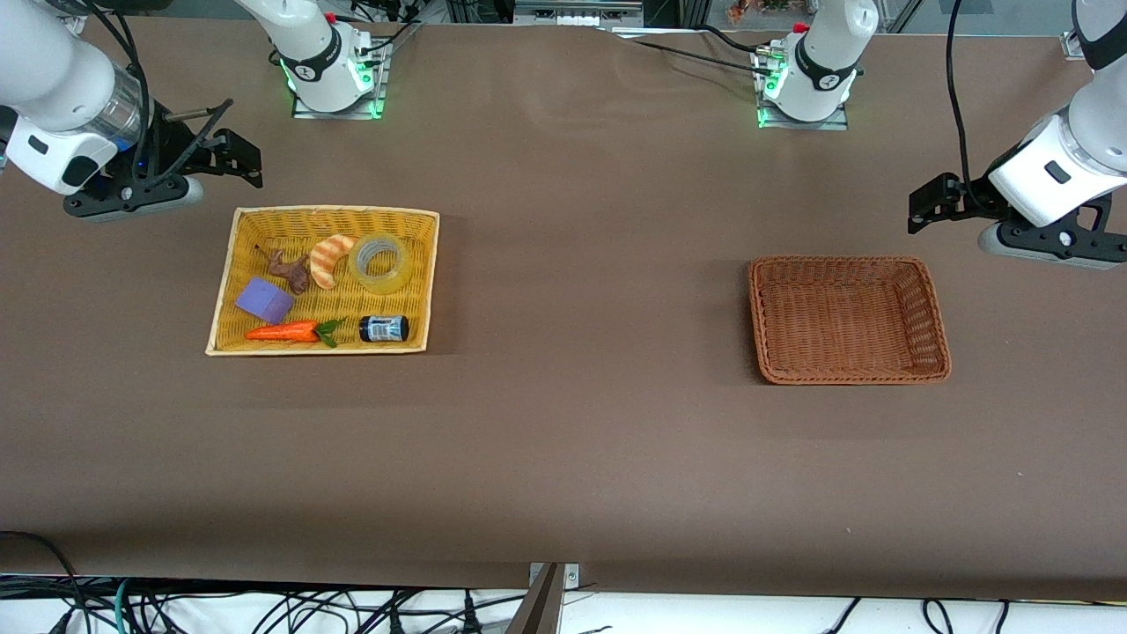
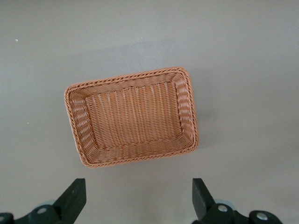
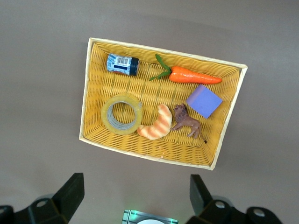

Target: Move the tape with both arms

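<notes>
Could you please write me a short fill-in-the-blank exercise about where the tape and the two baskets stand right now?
1. The tape lies in the ____ basket, beside the croissant toy.
2. The brown basket holds ____ objects.
3. Both the left pincer and the right pincer have their fingers ____.
4. The carrot toy lies ____ to the front camera than the tape.

Missing words: yellow; no; open; nearer
</notes>
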You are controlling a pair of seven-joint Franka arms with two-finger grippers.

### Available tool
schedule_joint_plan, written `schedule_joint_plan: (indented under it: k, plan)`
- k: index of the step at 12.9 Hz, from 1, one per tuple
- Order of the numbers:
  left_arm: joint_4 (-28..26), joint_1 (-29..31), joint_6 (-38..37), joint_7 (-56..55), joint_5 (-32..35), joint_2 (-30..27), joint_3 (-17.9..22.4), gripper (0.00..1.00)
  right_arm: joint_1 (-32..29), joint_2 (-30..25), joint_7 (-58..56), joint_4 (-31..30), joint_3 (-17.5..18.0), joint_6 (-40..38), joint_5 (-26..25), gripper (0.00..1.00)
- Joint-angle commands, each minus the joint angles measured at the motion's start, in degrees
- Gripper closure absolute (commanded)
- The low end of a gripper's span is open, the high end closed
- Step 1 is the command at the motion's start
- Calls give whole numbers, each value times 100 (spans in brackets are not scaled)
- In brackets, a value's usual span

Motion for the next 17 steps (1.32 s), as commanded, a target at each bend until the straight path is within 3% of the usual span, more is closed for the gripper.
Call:
schedule_joint_plan:
  k: [1,8,10,14,17]
  plan:
    - [153,25,-130,112,-45,63,10,0,-46,-47,-101,-153,4,53,30,0]
    - [153,16,-121,50,-45,63,1,0,-37,146,-101,-1883,65,2293,13,0]
    - [144,17,-121,33,-80,63,1,0,-37,435,-101,-2112,83,2810,4,0]
    - [161,-19,-112,32,-89,80,-8,0,-19,1024,-92,-3087,293,4717,-5,0]
    - [153,8,-129,41,-89,72,1,0,-19,1534,-92,-3150,294,5027,-5,0]
